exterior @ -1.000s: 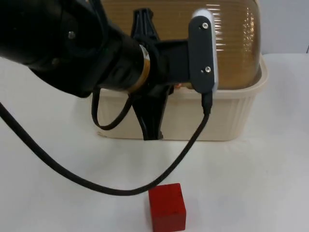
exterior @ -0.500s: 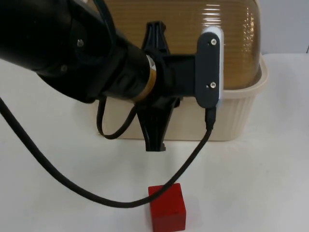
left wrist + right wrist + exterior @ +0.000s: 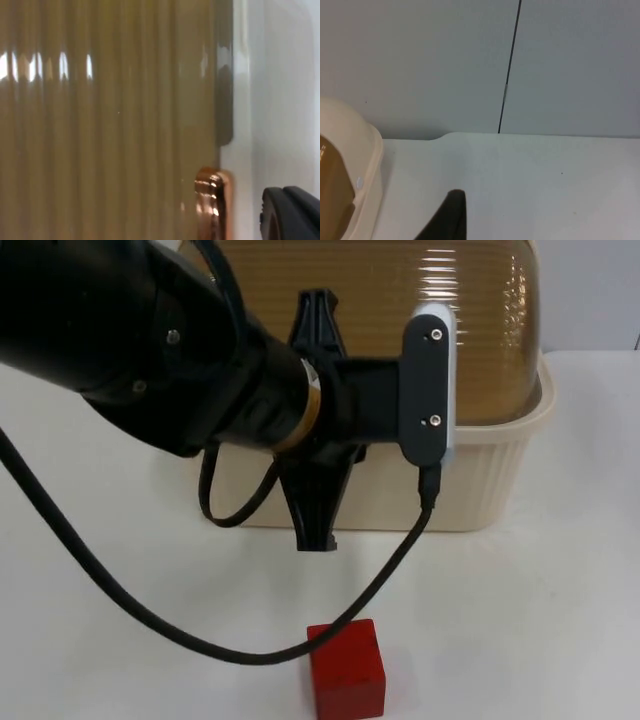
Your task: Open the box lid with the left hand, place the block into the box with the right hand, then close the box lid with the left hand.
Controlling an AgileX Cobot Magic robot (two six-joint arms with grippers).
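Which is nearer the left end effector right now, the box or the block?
The box: the left end effector hangs at its cream front wall, while the red block sits apart, nearer the camera.

Pretty sure we're looking at a robotics lab or test bench here, not anybody's home. We've got a plain white table top that runs straight up to a flat grey partition wall with a thin dark seam between its panels. A big black robot arm hangs over the table, which kind of gives it away. What sits on it looks like test props to us: a cream plastic box with a ribbed amber see-through lid and a small red cube block.
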